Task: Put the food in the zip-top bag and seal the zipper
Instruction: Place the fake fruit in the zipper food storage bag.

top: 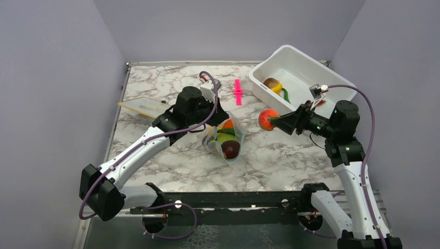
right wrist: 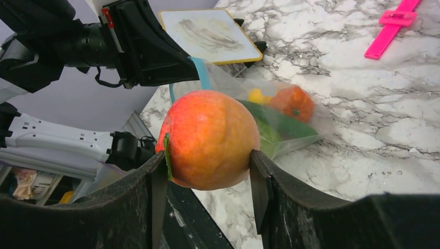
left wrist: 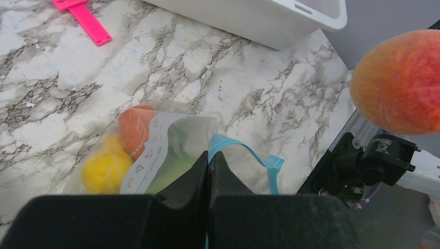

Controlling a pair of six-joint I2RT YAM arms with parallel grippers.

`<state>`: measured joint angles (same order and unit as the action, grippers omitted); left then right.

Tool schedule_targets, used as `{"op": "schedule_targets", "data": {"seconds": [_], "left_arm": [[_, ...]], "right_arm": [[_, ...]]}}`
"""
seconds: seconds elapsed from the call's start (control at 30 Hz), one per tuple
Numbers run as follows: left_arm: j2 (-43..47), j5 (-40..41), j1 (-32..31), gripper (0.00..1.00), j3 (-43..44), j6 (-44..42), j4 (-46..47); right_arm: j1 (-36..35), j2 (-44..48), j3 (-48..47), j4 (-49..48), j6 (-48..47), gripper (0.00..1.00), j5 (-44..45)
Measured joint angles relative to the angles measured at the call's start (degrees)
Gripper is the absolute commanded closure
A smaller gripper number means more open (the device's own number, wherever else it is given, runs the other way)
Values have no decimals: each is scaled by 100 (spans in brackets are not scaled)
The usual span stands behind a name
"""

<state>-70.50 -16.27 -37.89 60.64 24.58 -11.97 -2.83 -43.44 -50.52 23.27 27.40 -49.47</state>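
The right gripper (right wrist: pixel 207 167) clamps a red-orange fruit (right wrist: pixel 210 136) in the air, near the zip-top bag (left wrist: pixel 200 127). The left gripper (left wrist: pixel 209 165) is pinched closed on the bag's blue zipper (left wrist: pixel 248 151), holding that edge up. Orange, yellow and green pieces (left wrist: pixel 106 168) sit inside; more pieces (top: pixel 272 84), brown, yellow, green and red, lie in the white tub (top: pixel 303 72).

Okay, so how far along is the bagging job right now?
Done: several toy pieces sit inside the zip-top bag. In hand: the left gripper pinches the zipper edge while the right gripper holds a red-orange fruit beside it. Left: that fruit, the pieces in the white tub, then sealing.
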Motion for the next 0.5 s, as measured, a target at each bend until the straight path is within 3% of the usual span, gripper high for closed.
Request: {"op": "schedule_targets", "data": {"seconds": [0.27, 0.5], "left_arm": [[-109, 26, 0, 100, -2, 42, 35], [-109, 68, 0, 100, 0, 48, 79]], "right_arm": [[-190, -162, 422, -413, 92, 68, -111], [-1054, -363, 496, -778, 334, 68, 70]]}}
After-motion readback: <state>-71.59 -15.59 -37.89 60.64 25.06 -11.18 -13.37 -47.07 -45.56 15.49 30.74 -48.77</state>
